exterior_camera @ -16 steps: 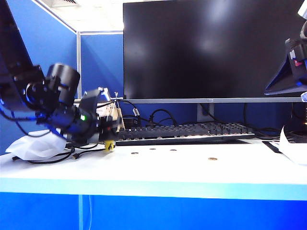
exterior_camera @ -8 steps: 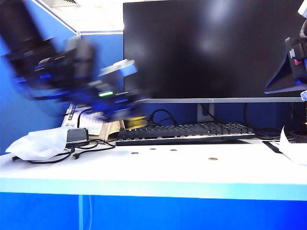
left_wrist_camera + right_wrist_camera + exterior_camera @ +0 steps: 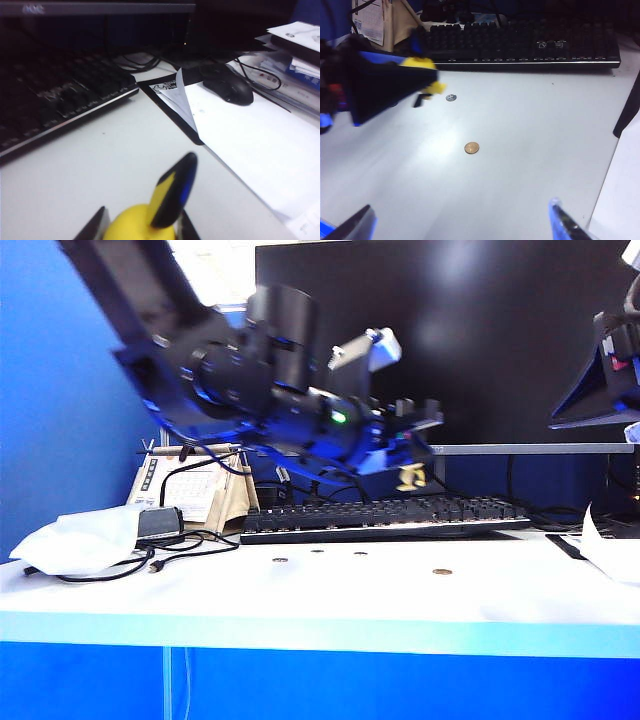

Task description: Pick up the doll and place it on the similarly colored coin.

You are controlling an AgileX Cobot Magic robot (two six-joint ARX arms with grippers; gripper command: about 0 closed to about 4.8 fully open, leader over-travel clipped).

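My left gripper (image 3: 413, 462) hangs in the air over the keyboard (image 3: 390, 515), shut on the yellow doll (image 3: 410, 477). In the left wrist view the doll's round head (image 3: 135, 226) and one black-tipped ear sit between the two dark fingers (image 3: 94, 229). The golden coin (image 3: 442, 571) lies on the white table, lower and a little to the right of the doll. It also shows in the right wrist view, where the coin (image 3: 471, 148) lies apart from the held doll (image 3: 420, 62). My right gripper (image 3: 461, 206) stands open and empty, high at the right.
Three greyish coins (image 3: 318, 551) lie in a row left of the golden one. A black monitor (image 3: 450, 340) stands behind the keyboard. A white cloth (image 3: 75, 540) and cables lie at the left. Papers (image 3: 615, 550) and a black mouse (image 3: 230, 89) lie at the right.
The left arm has lifted the doll off the table at the left and swung it up and to the right, over the keyboard. The right arm has stayed still.
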